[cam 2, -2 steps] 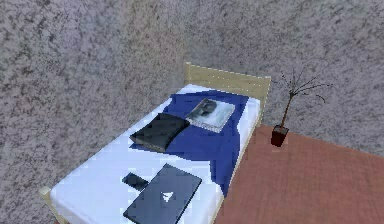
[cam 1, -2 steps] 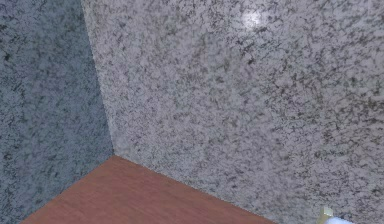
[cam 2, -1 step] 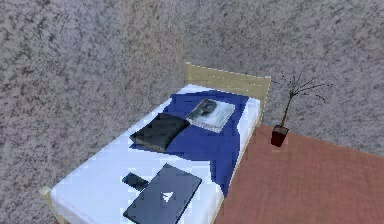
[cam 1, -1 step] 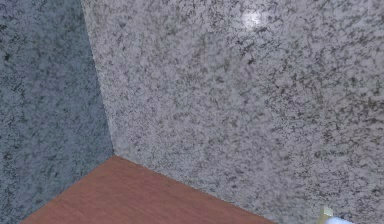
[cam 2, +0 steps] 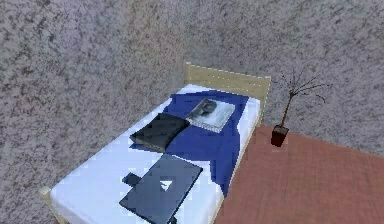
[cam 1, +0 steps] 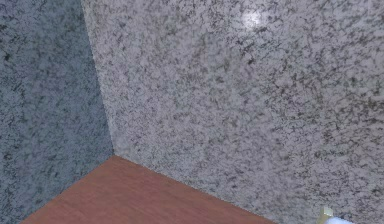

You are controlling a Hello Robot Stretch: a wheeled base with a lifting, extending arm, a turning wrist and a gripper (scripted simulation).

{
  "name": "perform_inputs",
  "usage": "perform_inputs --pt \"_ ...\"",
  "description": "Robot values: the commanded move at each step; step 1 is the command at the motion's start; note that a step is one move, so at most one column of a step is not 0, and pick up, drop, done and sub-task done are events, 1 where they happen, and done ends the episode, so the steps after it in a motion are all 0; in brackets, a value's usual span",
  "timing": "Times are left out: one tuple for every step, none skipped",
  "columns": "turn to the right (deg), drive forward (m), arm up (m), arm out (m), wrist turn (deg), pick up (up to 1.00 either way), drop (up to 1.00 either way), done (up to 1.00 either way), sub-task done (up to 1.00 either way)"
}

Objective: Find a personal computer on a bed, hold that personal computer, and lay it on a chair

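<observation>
Arm first: from these two views I cannot tell whether the claw is apart, together or around anything.

Over to the arm side view, and there's the personal computer (cam 2: 160, 188). It's a flat, dark slate-grey slab, lid down, with a small pale mark in the middle of the lid. It lies at the near end of the bed (cam 2: 228, 78), turned at an angle to the mattress, with its lower corner running to the picture's bottom edge. A small dark piece pokes out at its left edge; what it is, I can't say.

The bed has a light wooden frame and a white sheet. A blue blanket (cam 2: 205, 140) is spread across the far half, a dark book (cam 2: 160, 132) lies on it, and a pale grey one (cam 2: 212, 113) sits near the headboard.

A bare-twigged potted plant (cam 2: 283, 128) stands on the reddish floor (cam 2: 310, 180), just beside the headboard.

In the forward view, two speckled grey walls (cam 1: 240, 100) meet in a corner above the same reddish floor.
</observation>
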Motion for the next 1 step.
perform_inputs --pt "0.0 0.0 0.5 0.0 0.0 0.0 0.0 0.0 0.0"
